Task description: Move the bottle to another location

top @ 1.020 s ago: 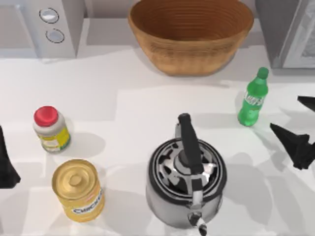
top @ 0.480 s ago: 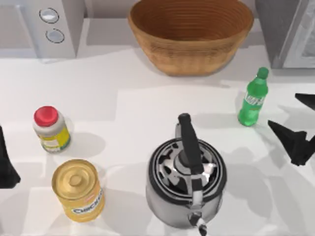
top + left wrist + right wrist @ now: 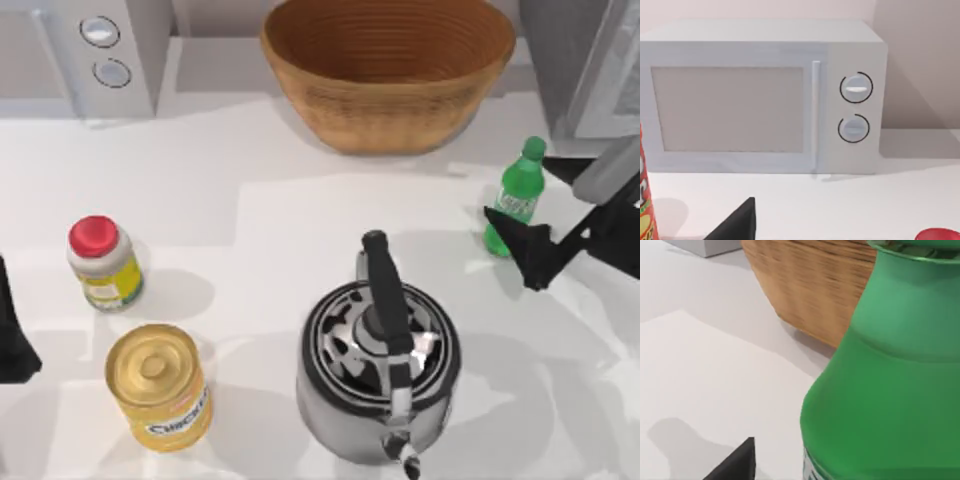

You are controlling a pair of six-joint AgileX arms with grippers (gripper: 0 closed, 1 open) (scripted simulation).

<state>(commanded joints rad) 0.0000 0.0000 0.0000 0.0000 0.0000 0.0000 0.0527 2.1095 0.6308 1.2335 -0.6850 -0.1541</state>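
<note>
The bottle (image 3: 518, 195), slim, translucent green with a green cap and a white-green label, stands upright on the white table at the right, in front of the basket. My right gripper (image 3: 548, 218) is open at the bottle's level. One dark finger (image 3: 525, 252) lies in front of the bottle and the other behind it to the right, neither pressing on it. In the right wrist view the bottle (image 3: 880, 390) looms very close, with one fingertip (image 3: 735, 465) beside it. My left gripper (image 3: 12, 335) stays parked at the table's left edge, open.
A steel kettle (image 3: 380, 360) with a black handle stands front centre, left of the bottle. A woven basket (image 3: 388, 70) sits at the back, a microwave (image 3: 90, 50) back left, a grey appliance (image 3: 590, 60) back right. A red-lidded jar (image 3: 103, 262) and gold can (image 3: 158, 385) stand at the left.
My right gripper has swung left from the table's right edge and up to the bottle, its fingers now on either side of it. The bottle and the left arm have not moved.
</note>
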